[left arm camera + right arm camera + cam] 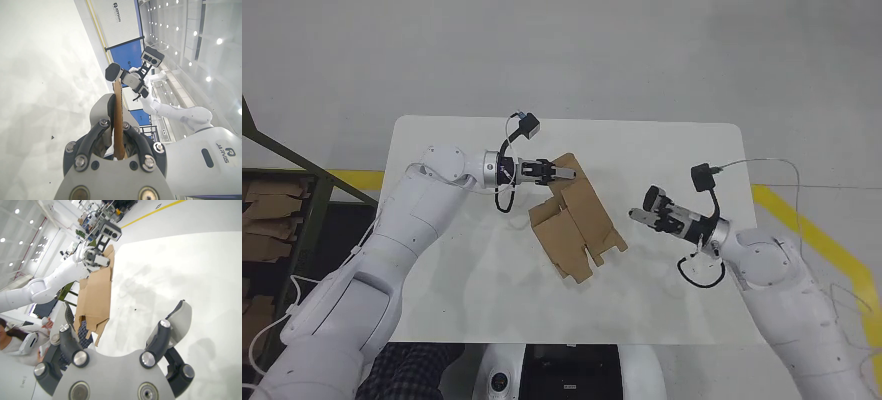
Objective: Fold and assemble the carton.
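So nearest the robot there's just bare white tabletop point(462, 290). Then the flat brown corrugated cardboard carton point(577, 228) starts, held up in the air roughly above mid-table and running away towards the far side, with flaps sticking out at both ends. It isn't opened up at all, looks like a collapsed blank to me. Off to the right of it, near but not touching, the right gripper point(643, 205) hangs with its fingers point(180, 313) spread wide and nothing between them, pointed at the carton's right edge. Further back, at the carton's far end on the left, the left gripper point(558, 172) has its fingers point(101, 109) pinched tight on a far flap. In its wrist view the cardboard runs edge-on between the pads. That end is well off the table. My read: we're right at the start, the grab-and-open step, with no fold made yet. The next move probably needs the right gripper to take the opposite edge so the two can pull the sleeve into a box shape. With one pinch only, thin cardboard will likely flop or twist.
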Controlling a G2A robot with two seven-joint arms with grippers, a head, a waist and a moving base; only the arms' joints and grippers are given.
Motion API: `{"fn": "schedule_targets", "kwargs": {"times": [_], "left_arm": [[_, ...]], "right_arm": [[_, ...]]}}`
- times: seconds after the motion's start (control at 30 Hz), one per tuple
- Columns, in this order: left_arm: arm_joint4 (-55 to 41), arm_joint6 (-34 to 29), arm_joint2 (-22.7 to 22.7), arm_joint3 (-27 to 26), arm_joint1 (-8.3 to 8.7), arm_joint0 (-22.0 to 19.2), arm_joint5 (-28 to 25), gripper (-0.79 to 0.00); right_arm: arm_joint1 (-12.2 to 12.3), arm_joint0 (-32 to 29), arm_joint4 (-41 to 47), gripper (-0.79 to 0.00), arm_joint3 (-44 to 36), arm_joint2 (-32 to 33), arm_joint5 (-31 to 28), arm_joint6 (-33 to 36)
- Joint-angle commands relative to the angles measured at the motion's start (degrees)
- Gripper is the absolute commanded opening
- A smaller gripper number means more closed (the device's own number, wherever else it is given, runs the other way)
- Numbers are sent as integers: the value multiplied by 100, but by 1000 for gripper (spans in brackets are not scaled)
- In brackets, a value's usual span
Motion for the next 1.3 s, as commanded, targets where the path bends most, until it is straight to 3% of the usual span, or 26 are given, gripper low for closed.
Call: {"fn": "schedule_targets", "kwargs": {"times": [0.0,0.43,0.53,0.57,0.6,0.63,0.87,0.93,1.0,1.13,1.17,1.2,1.27], "left_arm": [[0,0,0,0,0,0,0,-785],[0,0,0,0,0,0,0,-785],[0,0,0,0,0,0,0,-785],[0,0,0,0,0,0,0,-785],[0,0,0,0,0,0,0,-785],[0,0,0,0,0,0,0,-785],[0,0,0,0,0,0,0,-785],[0,0,0,0,0,0,0,-785],[0,0,0,0,0,0,0,-785],[0,0,0,0,0,0,0,-785],[0,0,0,0,0,0,0,-520],[0,0,0,0,0,0,0,-6],[0,0,0,0,0,0,0,0]], "right_arm": [[-17,151,441,0,114,-172,-62,385],[-299,1290,1417,0,1236,-1383,-88,1481],[-358,1472,1720,-132,1443,-1570,-165,1733],[-373,1526,1797,-225,1511,-1614,-182,1807],[-388,1570,1888,-379,1569,-1656,-201,1882],[-403,1608,1997,-434,1626,-1695,-212,1955],[-481,1859,2475,-622,1974,-1891,-197,2350],[-498,1916,2537,-730,2058,-1942,-157,2390],[-513,1960,2628,-785,2114,-1993,-115,2432],[-526,2028,2756,-785,2151,-2089,-50,2497],[-528,2038,2798,-785,2149,-2114,-34,2514],[-528,2050,2836,-785,2144,-2137,-19,2529],[-528,2062,2948,-785,2119,-2180,9,2557]]}}
